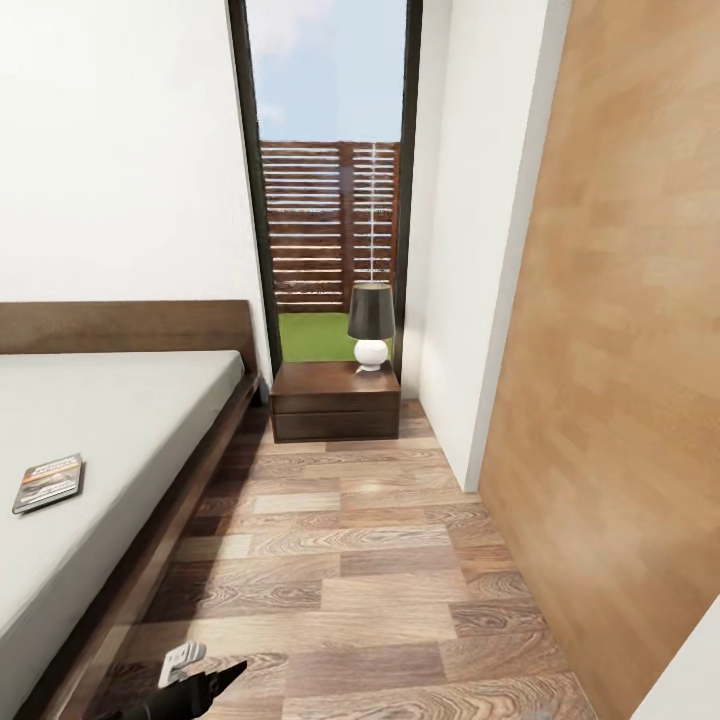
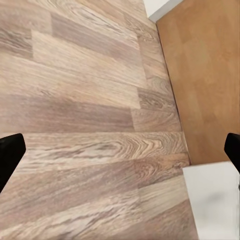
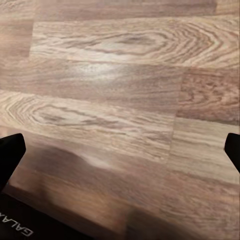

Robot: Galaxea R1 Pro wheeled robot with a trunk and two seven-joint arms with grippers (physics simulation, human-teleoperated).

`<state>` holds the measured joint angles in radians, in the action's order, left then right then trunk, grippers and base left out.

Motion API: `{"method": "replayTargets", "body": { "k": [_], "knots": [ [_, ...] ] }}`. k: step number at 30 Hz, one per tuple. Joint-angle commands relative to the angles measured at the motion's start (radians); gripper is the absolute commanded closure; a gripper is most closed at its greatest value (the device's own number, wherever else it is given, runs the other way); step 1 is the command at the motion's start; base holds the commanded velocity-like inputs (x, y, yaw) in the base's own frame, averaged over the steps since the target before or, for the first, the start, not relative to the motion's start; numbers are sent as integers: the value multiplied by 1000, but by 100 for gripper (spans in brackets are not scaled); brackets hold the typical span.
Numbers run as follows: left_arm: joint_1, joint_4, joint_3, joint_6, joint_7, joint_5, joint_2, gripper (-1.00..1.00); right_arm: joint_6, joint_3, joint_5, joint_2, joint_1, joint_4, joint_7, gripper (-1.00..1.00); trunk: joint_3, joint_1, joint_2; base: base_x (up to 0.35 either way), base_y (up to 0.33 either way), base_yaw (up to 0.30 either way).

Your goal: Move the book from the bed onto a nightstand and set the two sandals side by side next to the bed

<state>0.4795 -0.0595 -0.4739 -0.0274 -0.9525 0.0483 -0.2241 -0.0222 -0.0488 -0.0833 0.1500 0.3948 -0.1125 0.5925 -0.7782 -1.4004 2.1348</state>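
**Book off to the left, on the bed**

Book lying flat on the grey mattress of the bed, close to the edge that faces the floor aisle, long axis running roughly across the mattress with a slight tilt. Ahead and to the left of the left tool, whose arm pokes in low in the head view, beside the bed frame. By position, left arm nearer; a reach up and leftward over the frame likely called for.

Left tool spread wide in its wrist view, dark fingertips at opposite edges, nothing between them but plank floor. Right tool likewise wide apart and empty, aimed at the floor.

Nightstand straight ahead at the far end of the aisle, just beside the head of the bed, lamp on its right half, left half of its top bare: probably the landing spot for the book.
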Motion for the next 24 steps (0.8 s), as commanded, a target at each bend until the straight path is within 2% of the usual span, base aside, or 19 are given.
{"method": "replayTargets", "body": {
  "k": [1, 3, 6, 19, 24],
  "knots": [
    [1, 1, -5, -3, -2, 5, 1, -100, -2, -6, -17, -5, 0, -2, -2, -100, -1, 0, 0, 0, 0, 0],
    [1, 3, -5, -3, -2, 5, 5, -100, -2, -4, -35, -16, 0, -2, -16, -100, -1, 0, 0, 0, 0, 0],
    [1, 4, -5, -3, -2, 5, 6, -100, -2, -4, -39, -19, 0, -3, -21, -100, -1, 0, 0, 0, 0, 0],
    [1, 4, -3, -3, -1, 5, 8, -100, -2, -4, -42, -21, 0, -4, -23, -100, -1, 0, 0, 0, 0, 0],
    [1, 4, -3, -3, 19, 6, 15, -100, -2, -5, -42, -21, 1, -4, -23, -100, -1, 0, 0, 215, -32, 0]
  ]
}}
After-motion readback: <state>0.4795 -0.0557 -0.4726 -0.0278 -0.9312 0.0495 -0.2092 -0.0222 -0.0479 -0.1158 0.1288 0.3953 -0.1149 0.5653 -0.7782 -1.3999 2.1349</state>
